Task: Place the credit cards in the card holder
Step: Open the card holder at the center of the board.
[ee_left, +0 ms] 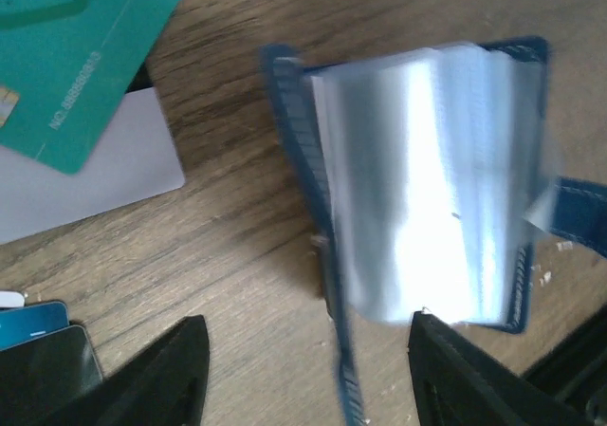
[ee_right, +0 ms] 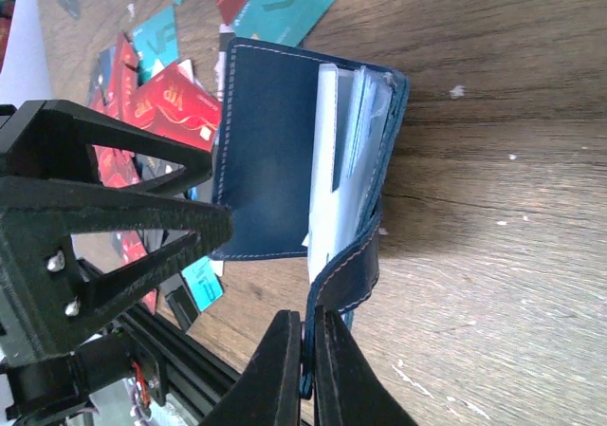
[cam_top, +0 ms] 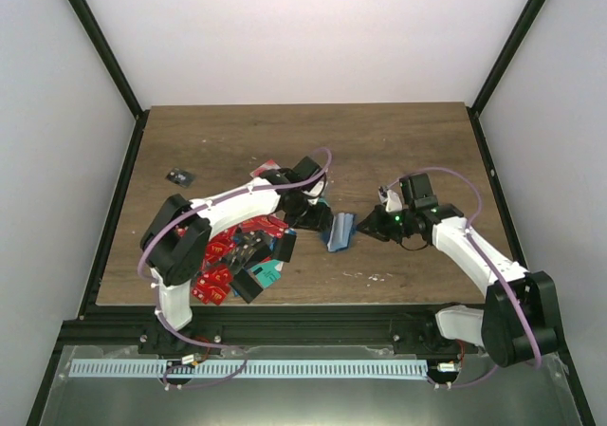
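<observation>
The dark blue card holder (cam_top: 340,231) stands open on the wooden table, its clear sleeves (ee_left: 427,179) fanned out. My right gripper (ee_right: 308,350) is shut on the holder's strap tab, with the cover (ee_right: 270,151) spread to its left. My left gripper (ee_left: 308,336) is open just to the left of the holder; the cover's blue edge (ee_left: 341,379) runs between its fingers without being pinched. A pile of mostly red credit cards (cam_top: 237,255) lies under the left arm. A teal card (ee_left: 76,56) and a white card (ee_left: 95,170) lie to the left of the holder.
A small black item (cam_top: 178,175) lies alone at the far left of the table. White specks (cam_top: 370,276) dot the wood near the front edge. Black frame posts (cam_top: 104,56) border the table on both sides.
</observation>
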Action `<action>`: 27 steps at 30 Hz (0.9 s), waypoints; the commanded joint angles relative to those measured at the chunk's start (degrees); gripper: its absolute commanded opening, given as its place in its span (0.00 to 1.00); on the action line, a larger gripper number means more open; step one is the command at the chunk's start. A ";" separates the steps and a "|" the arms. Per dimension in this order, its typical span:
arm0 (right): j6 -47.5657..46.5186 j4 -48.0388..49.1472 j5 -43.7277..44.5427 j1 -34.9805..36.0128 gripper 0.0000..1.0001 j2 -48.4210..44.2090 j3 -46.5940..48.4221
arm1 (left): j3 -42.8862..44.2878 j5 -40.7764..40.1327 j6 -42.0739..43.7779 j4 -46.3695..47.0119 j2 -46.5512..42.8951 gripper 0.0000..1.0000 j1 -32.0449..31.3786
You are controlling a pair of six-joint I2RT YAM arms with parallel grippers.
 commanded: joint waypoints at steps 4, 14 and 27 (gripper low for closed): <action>-0.49 -4.10 7.22 -0.15 0.01 4.36 3.10 | -3.66 -4.97 -0.16 2.10 2.37 0.29 -0.10; -1.26 -5.61 11.98 -1.55 0.25 10.05 4.45 | -12.78 -0.64 -6.05 10.49 1.12 0.15 -0.16; 1.13 1.88 -2.07 -1.49 0.47 2.43 4.45 | -14.07 4.34 -9.51 13.98 2.93 0.09 0.05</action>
